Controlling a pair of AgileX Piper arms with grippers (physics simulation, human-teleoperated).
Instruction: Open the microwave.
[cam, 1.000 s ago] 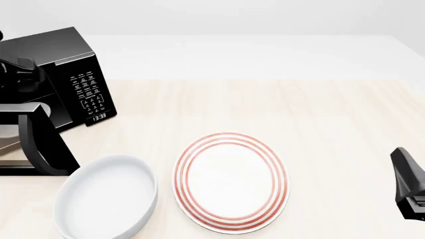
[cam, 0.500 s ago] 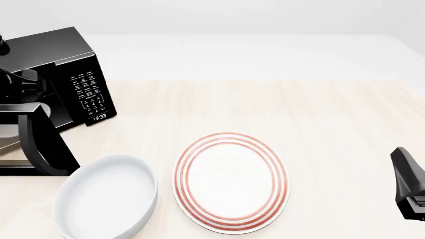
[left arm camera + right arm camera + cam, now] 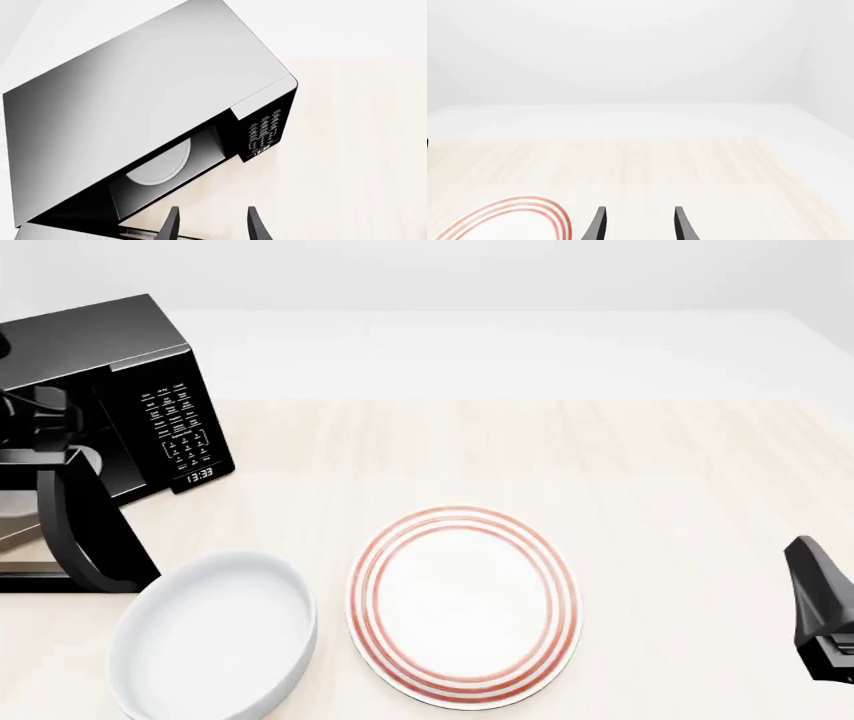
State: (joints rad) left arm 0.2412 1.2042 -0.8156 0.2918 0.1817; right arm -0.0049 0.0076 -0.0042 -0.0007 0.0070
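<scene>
Pale desk carries the microwave, door already swung wide; left end effector, fingers parted and empty, has backed off above it, so opening looks done.

From my left gripper, the microwave sits just ahead, its door swung out toward me, the turntable inside it. The bowl lies right of that door, the plate just beside the bowl. My right gripper has the plate to its left.
</scene>
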